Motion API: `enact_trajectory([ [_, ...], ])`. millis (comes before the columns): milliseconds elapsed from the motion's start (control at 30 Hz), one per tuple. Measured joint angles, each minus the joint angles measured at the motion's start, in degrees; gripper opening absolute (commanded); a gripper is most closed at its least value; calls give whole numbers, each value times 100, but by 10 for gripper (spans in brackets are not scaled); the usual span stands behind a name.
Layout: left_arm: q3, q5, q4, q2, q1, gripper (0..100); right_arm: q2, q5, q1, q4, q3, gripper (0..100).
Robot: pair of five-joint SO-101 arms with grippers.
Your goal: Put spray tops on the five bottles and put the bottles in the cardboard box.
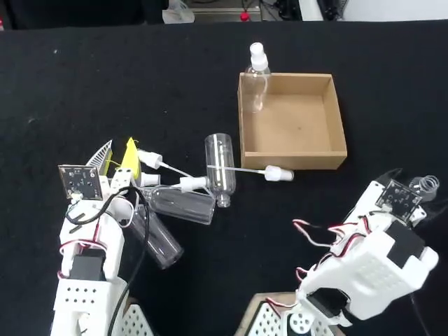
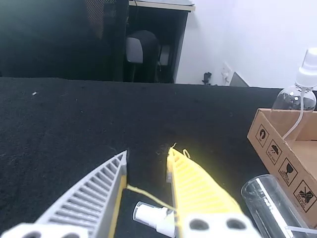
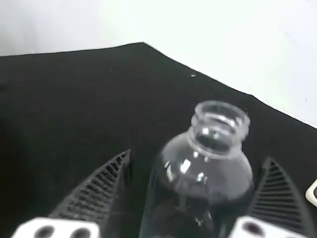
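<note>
Black tabletop point(image 1: 105, 70), symbol-printed cardboard box point(image 2: 283, 154)

Bright even light; glints on clear bottle point(image 3: 208, 168).

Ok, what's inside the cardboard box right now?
One capped bottle stands in the cardboard box, far left corner; remaining floor is bare. The bottle covers that corner's floor.

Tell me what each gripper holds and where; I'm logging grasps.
The right gripper is opening around an uncapped clear bottle's body, below the shoulder. The left gripper is partly open, holding nothing.
</note>
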Motion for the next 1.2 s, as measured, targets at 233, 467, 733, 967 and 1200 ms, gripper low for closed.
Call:
enact_trajectory([
  [233,0,0,0,0,0,130,-211,0,-62,-791,774,301],
  [467,0,0,0,0,0,130,-791,0,-79,-870,1029,301],
  [733,0,0,0,0,0,130,-1873,0,-79,-870,1433,301],
  [967,0,0,0,0,0,130,-3191,0,-18,193,1451,301],
  [1200,0,-9,0,0,0,130,-4888,9,26,2655,1310,297],
])
